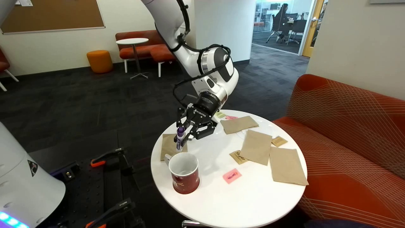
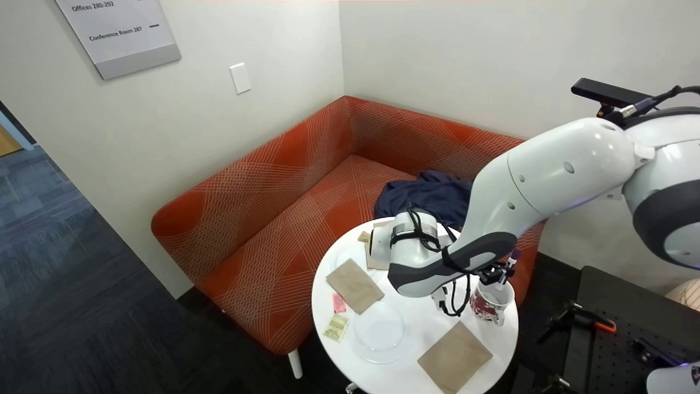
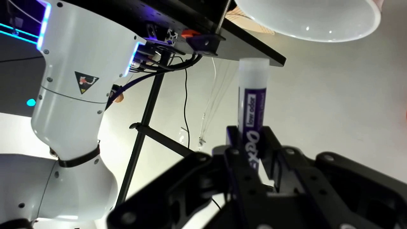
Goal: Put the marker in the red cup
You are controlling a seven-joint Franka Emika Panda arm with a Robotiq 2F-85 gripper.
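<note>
My gripper [image 1: 180, 141] is shut on the marker [image 1: 179, 144], a white and purple stick with a purple cap. The marker is held nearly upright, cap end up. In the wrist view the gripper [image 3: 249, 136] grips the marker [image 3: 253, 101] round its body, and its pale end sticks out beyond the fingertips. The red cup [image 1: 186, 183], maroon outside and white inside, stands upright on the table, handle toward the gripper side. In an exterior view the marker [image 2: 513, 259] appears over the cup [image 2: 483, 305]. The wrist view shows the cup's white wall [image 3: 321, 22] at the top, apart from the marker.
The round white table [image 1: 215, 205] holds several brown napkins [image 1: 257, 147], a sugar packet [image 1: 239, 157], a pink packet [image 1: 232, 175] and a clear plate [image 2: 379, 331]. A red couch [image 1: 341, 158] adjoins the table. The dark robot base stand [image 1: 91, 180] is beside it.
</note>
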